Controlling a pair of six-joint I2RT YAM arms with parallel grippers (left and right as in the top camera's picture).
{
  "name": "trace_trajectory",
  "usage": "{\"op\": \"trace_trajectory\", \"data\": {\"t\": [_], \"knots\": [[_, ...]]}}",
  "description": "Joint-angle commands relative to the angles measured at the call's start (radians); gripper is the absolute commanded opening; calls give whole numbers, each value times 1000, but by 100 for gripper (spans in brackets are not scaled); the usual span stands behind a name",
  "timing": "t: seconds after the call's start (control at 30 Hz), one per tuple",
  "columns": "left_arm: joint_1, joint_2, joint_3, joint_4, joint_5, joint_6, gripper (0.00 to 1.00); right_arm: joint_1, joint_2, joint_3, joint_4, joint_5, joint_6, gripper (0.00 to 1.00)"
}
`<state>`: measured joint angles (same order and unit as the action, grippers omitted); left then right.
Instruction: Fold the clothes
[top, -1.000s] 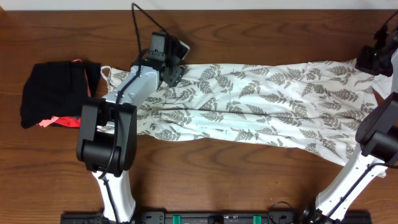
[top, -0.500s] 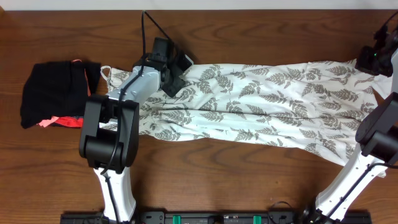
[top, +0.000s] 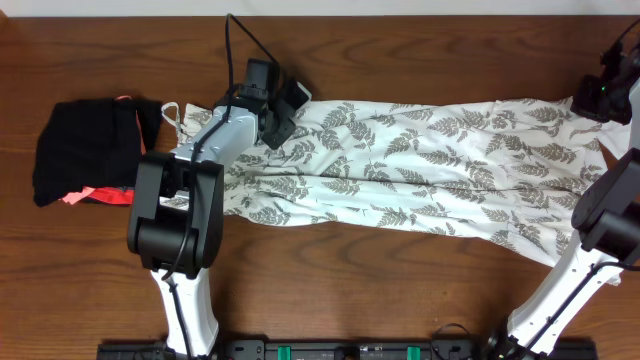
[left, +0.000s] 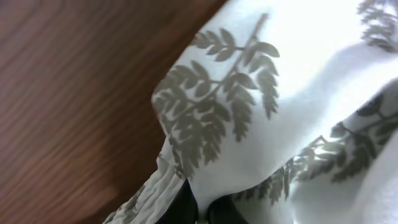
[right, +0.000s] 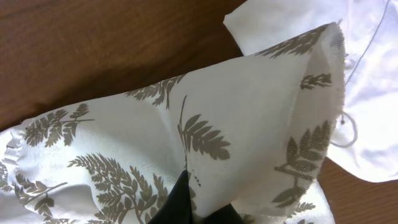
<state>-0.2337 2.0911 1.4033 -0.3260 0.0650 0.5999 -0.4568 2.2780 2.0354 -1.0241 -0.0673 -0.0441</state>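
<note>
Overhead, the dress (top: 420, 160) lies spread lengthwise across the table (top: 400, 290), with a black bundle (top: 85, 150) near its left end. Left wrist: the left gripper (left: 200, 210) is pinched tight on a dress fold. Right wrist: the right gripper (right: 189, 208) seemingly clamps the dress edge, beside a plain white cloth (right: 373, 124).

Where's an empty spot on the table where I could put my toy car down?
Bare wood lies in front of the dress, between the left arm and the right arm. Another free strip runs behind the dress along the table's far edge. It is crowded at the left end, where the black bundle sits beside the dress.
</note>
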Motion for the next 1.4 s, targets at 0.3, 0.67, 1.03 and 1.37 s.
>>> {"op": "trace_trajectory", "data": {"t": [0.3, 0.67, 1.03, 1.37], "knots": [[-2, -130, 8, -136, -257, -415, 6, 5, -38, 5, -41, 11, 10, 1], [-3, -158, 8, -271, -256, -517, 6, -4, -113, 5, -69, -38, 10, 1], [-3, -158, 8, -363, -256, -533, 6, -53, -133, 5, -328, -20, 38, 1], [-2, -158, 8, -413, -256, -573, 6, -124, -133, 4, -409, 37, 48, 1]]}}
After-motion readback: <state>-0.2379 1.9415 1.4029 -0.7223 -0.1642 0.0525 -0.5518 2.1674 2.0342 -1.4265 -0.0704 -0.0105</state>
